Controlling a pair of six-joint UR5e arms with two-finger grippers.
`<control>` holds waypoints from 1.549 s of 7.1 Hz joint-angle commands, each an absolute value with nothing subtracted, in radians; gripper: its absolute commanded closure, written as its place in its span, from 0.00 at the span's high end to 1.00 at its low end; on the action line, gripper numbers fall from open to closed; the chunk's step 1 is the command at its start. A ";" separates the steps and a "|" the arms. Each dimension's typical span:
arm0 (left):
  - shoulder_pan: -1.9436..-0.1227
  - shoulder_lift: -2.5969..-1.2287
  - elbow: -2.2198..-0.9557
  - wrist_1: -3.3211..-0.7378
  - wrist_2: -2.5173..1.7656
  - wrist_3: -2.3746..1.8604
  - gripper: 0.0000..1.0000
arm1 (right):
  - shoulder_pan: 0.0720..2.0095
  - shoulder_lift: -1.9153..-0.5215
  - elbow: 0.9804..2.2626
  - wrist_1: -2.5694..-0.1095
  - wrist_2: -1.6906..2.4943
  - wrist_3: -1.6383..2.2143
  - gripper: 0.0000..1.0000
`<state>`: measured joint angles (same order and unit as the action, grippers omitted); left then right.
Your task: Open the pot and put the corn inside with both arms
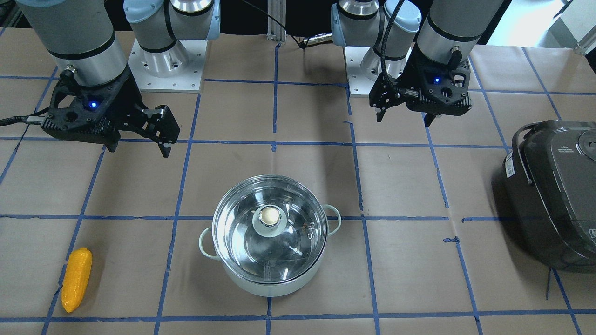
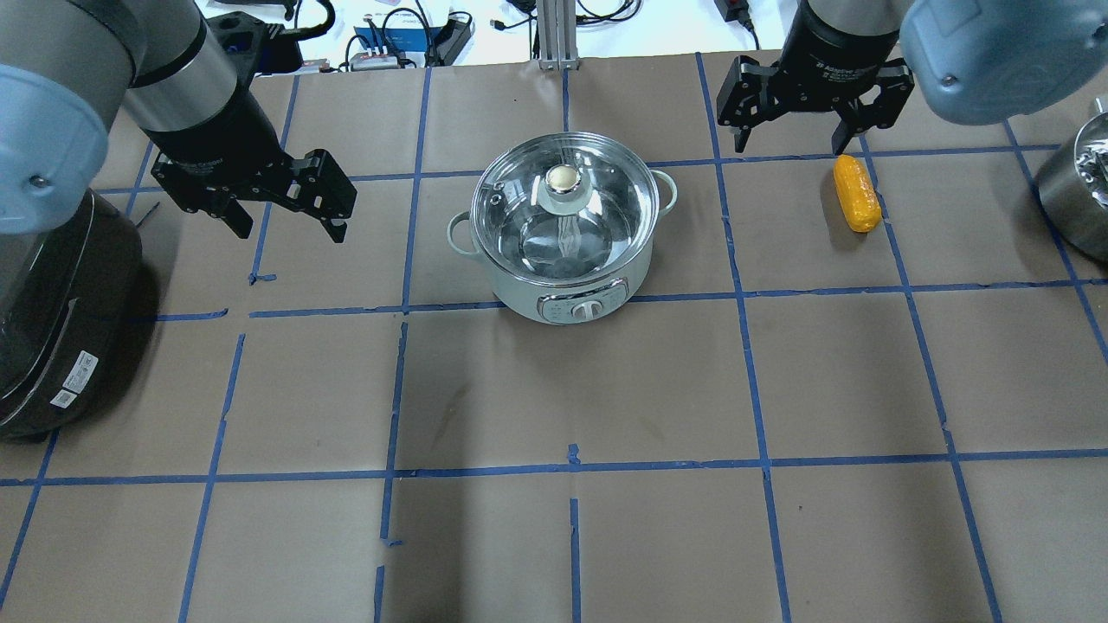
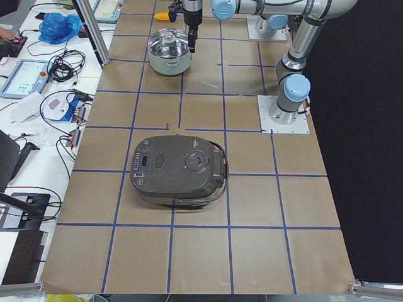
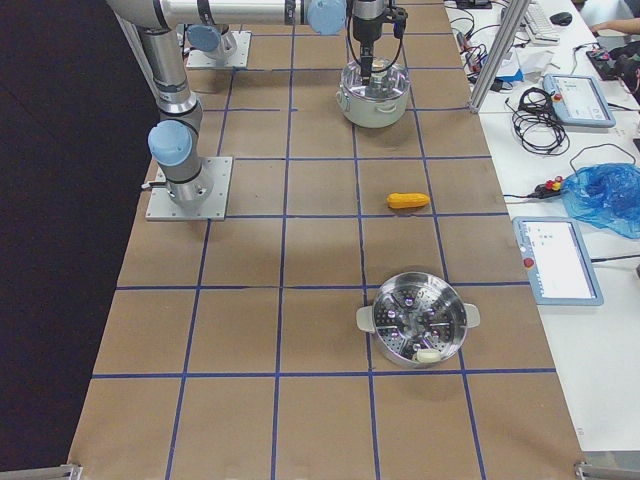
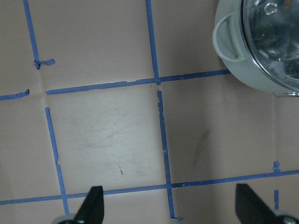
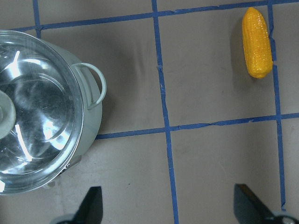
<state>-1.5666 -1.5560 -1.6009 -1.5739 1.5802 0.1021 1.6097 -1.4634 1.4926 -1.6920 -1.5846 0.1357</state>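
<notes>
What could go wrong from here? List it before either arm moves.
1. The glass lid sits on the pot. Its knob is small and rounded, so the open left end effector might slip and drop the glass.
2. The corn lies flat near the open right end effector. Being rounded, it could roll away from a pinch.
3. Both arms must work above the pot, so they might collide.
</notes>
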 commanded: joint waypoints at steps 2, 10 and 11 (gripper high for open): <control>-1.566 -1.557 -1.601 -1.574 1.582 0.103 1.00 | 1.608 -1.463 1.493 -1.692 -1.585 0.135 1.00; -1.844 -1.904 -1.290 -1.401 1.557 -0.209 1.00 | 1.363 -1.245 1.376 -1.757 -1.537 -0.224 1.00; -1.906 -1.987 -1.220 -1.399 1.559 -0.286 1.00 | 1.356 -1.144 1.367 -1.870 -1.539 -0.225 1.00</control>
